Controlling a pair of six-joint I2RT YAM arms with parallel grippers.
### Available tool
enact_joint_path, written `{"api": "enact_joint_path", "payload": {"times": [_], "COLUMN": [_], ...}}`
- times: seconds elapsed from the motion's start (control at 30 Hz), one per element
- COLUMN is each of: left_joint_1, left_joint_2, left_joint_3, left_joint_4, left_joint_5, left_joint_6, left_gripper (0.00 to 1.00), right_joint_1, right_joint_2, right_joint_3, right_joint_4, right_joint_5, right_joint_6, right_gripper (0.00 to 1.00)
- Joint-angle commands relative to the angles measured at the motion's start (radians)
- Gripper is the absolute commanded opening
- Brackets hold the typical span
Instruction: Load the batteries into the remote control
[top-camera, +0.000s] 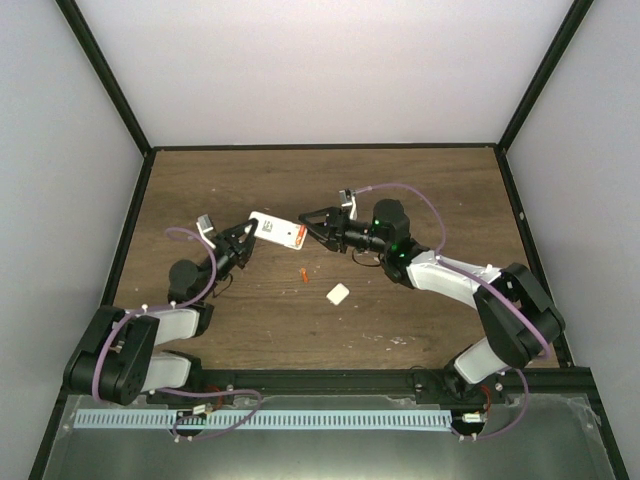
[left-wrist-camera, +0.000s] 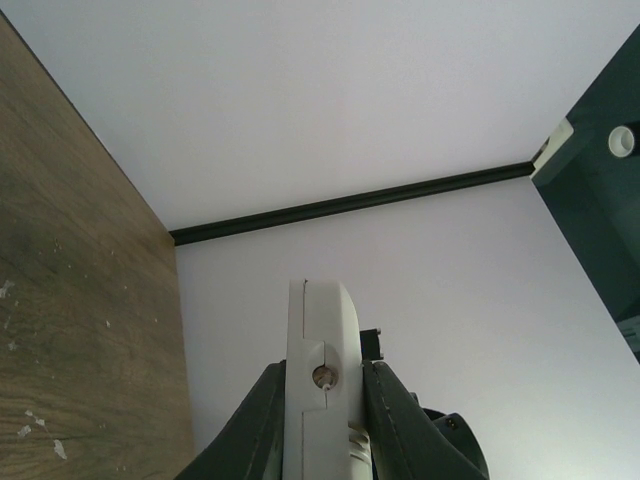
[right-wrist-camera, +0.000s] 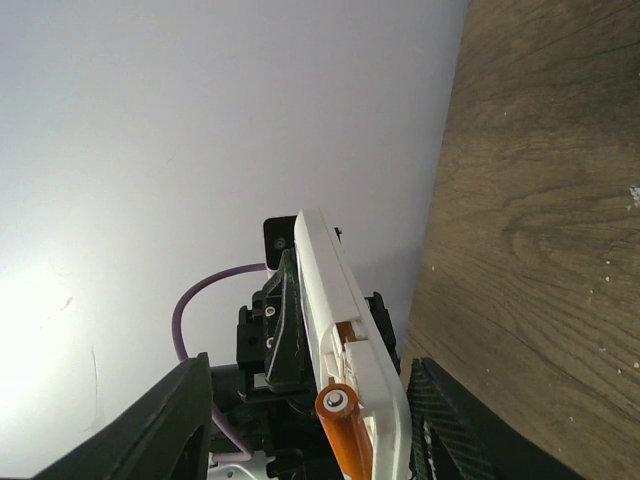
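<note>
Clamping slim white plastic remote control (top-camera: 277, 229), left jaws grip its sides.

white cover piece (top-camera: 338, 293) | wooden table (top-camera: 430, 180) | pale specks (left-wrist-camera: 25, 430)

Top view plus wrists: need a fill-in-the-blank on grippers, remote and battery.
1. The gripper clamping the remote is the ___ one.
2. The right gripper is ___.
3. The battery loose on the table is coloured ___.
Missing: left; open; orange.
</note>
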Motion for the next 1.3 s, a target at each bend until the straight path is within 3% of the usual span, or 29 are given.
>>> {"api": "enact_joint_path", "payload": {"times": [0.0,0.83,1.27], "left_joint_1": [0.0,0.001,0.0], "left_joint_2": [-0.001,0.063,0.074], "left_joint_3": [0.016,0.006,0.008], "left_joint_4": [0.072,0.209,0.224], "left_joint_5": [0.004,0.015,0.013], "left_joint_6": [0.02,0.041,0.047], "left_gripper": [0.0,0.0,0.0], "right_joint_1": [-0.004,-0.003,-0.003], "right_joint_2": [0.012,0.01,0.02], "right_joint_3": [0.01,-0.037,-0.013], "right_joint_4": [0.057,0.161,0.105], "right_joint_5": [-0.028,-0.028,-0.053], "right_joint_6": [0.018,0.162,0.133], "right_gripper": [0.46,0.3,0.23]}}
